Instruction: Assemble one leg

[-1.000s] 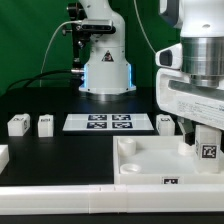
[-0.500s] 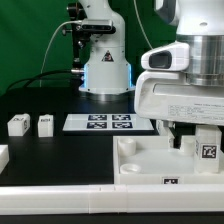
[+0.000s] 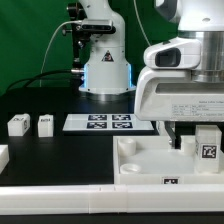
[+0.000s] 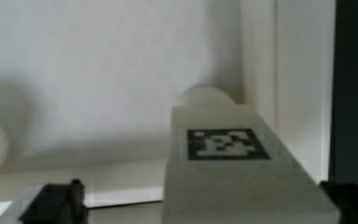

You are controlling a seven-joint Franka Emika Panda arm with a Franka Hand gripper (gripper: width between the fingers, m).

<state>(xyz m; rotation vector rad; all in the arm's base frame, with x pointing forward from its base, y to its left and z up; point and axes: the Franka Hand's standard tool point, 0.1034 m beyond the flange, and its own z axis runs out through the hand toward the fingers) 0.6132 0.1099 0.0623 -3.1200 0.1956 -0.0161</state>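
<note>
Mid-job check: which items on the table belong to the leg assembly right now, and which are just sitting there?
In the job:
- the leg standing at the tray piece's corner on the exterior view's right, seen close in the wrist view
- the white tray piece
- the gripper above it

Lying about:
- two spare legs on the exterior view's left
- the marker board

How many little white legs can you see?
3. Two legs sit on the black table at the exterior view's left, one beside the other. A third stands on the big white tray under the arm. More may be hidden behind it.
</note>
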